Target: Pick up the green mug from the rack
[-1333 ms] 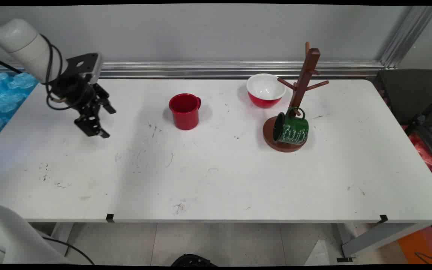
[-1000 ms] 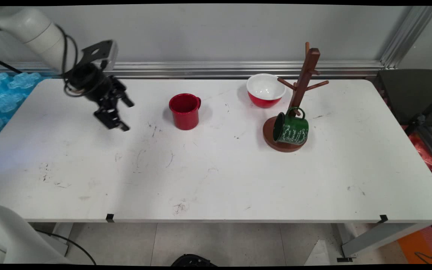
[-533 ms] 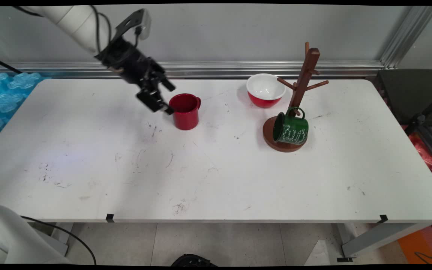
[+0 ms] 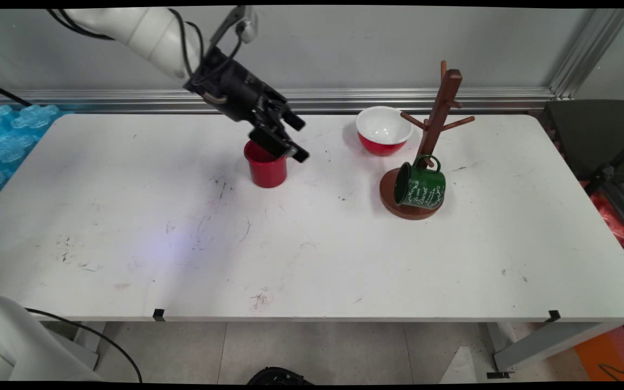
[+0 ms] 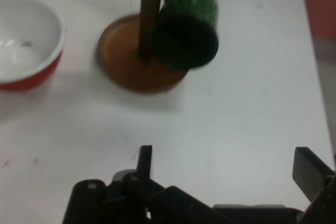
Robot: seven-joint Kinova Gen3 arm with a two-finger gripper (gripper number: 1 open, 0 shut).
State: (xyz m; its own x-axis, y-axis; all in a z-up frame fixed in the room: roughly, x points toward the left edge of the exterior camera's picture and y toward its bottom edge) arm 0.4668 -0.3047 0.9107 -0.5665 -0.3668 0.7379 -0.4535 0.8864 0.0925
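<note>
red mug [image 4: 266, 169]: upright on the table, rim partly hidden behind gripper [image 4: 297, 140] | gripper: fingers spread, above the mug | green mug [image 4: 420, 186]: tilted, hung on brown mug tree [image 4: 435, 124]

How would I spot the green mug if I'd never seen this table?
Look to the right half of the white table for the brown wooden mug tree. The green mug hangs from a low peg, tipped sideways over the round base; it alone has white lettering.

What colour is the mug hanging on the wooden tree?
Dark green with white writing on its side; the mug shows best in the main view.
</note>
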